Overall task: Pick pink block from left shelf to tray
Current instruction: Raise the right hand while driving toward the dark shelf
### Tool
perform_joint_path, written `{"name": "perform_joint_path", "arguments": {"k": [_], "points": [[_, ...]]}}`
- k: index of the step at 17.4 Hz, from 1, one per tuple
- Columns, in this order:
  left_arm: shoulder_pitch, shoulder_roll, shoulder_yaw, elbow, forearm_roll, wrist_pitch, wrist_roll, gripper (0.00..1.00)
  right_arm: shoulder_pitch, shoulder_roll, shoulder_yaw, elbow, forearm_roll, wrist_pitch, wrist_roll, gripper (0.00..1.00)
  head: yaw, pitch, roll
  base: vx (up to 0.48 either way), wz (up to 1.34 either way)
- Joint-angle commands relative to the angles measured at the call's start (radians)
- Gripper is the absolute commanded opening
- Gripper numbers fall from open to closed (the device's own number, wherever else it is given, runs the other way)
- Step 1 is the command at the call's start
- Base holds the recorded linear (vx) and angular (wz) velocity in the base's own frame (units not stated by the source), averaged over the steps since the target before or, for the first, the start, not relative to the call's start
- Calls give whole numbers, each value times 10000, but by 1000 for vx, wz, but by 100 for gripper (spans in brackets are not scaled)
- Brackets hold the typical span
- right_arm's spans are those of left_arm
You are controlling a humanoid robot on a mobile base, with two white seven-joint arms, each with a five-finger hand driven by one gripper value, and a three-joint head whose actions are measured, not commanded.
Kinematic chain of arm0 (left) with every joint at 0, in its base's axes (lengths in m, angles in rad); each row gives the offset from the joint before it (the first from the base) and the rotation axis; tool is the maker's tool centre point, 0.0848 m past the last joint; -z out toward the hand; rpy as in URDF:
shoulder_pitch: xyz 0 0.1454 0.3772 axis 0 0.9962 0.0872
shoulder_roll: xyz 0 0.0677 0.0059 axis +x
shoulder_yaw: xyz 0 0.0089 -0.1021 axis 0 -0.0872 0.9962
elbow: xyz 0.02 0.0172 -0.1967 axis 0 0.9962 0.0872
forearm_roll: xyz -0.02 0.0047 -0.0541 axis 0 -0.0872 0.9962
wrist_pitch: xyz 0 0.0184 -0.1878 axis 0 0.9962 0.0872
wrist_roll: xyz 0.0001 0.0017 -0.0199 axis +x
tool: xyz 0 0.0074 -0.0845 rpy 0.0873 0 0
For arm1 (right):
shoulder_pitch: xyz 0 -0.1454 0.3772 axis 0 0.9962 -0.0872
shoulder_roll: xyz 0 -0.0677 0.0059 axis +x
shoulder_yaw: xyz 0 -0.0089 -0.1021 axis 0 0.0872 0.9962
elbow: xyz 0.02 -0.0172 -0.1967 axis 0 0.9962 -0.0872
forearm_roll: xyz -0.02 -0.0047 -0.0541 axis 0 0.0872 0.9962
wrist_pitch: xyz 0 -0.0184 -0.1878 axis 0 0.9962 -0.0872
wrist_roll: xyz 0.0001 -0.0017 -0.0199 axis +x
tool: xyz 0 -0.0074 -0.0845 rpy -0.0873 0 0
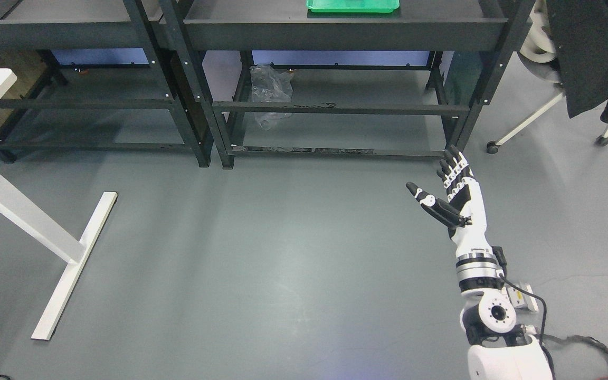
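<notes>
Green tray (352, 6) unlabelled; right robot hand (449, 191) spread, empty.

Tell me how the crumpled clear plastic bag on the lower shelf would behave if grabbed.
The plastic bag looks crumpled and thin, so probably floppy and very light. Its glossy film may slip between fingers. It sits loose on the lower shelf, so a push would likely slide or crumple it.
</notes>
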Motion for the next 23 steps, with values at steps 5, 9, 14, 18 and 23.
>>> {"name": "perform_joint_path", "arguments": {"k": [5,9,14,18,23], "points": [[168,174,17,-175,0,-4,-1,100,-206,-175,225,-1,99,20,-123,100,0,0,0,0,0],[168,174,17,-175,0,-4,-1,100,-206,-175,-158,-17,-940,-132,-3,100,0,0,0,0,0],[153,174,2,-175,0,-4,-1,100,-160,-175,-159,-47,-1113,-609,61,100,0,0,0,0,0],[168,174,2,-175,0,-4,-1,100,-191,-175,-128,-93,-428,-381,29,100,0,0,0,0,0],[168,174,2,-175,0,-19,-1,100,-191,-175,41,-413,2459,-115,-1589,100,0,0,0,0,0]]}}
